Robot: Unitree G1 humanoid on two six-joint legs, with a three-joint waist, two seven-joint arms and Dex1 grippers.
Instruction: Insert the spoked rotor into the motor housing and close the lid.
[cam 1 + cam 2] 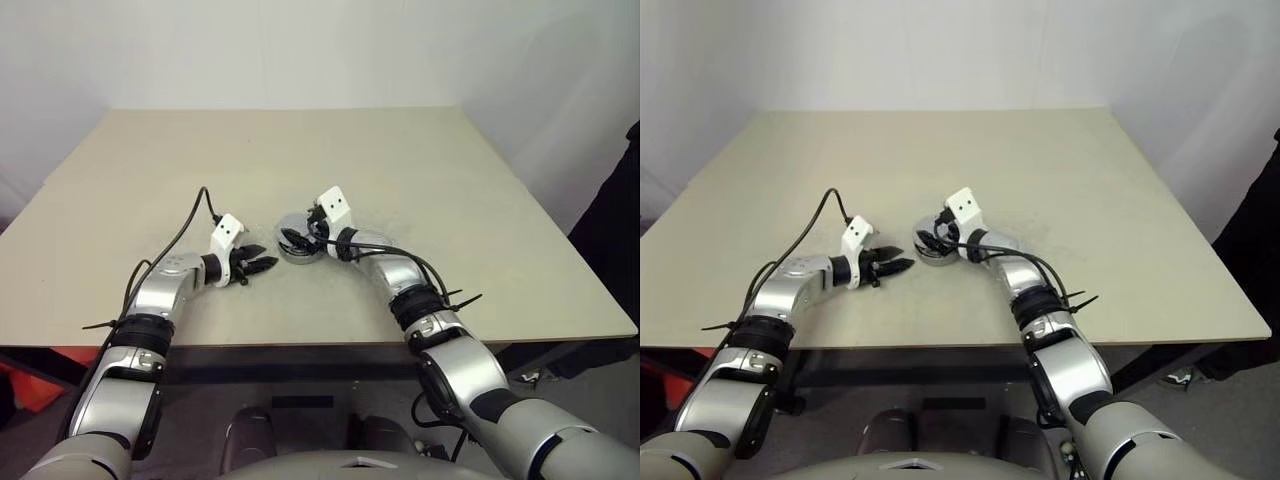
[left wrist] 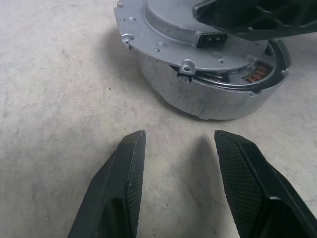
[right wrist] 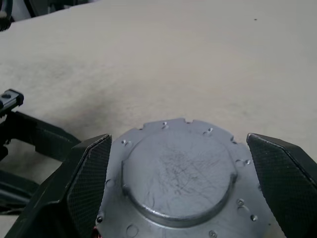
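From the head view I find the motor housing (image 1: 297,243) at the centre of the frame, resting on the bench (image 1: 300,160) with the lid (image 3: 178,173) askew on top; copper windings show through a gap under its rim. My right gripper (image 3: 181,183) straddles the lid, fingers (image 3: 89,183) spread wide either side, contact not confirmed. My left gripper (image 1: 262,265) sits just left of the housing, fingers (image 2: 116,188) apart and holding nothing

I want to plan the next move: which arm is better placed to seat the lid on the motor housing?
The right. The right gripper stands open astride the lid, which sits askew on the motor housing. The left gripper is open beside it, apart.
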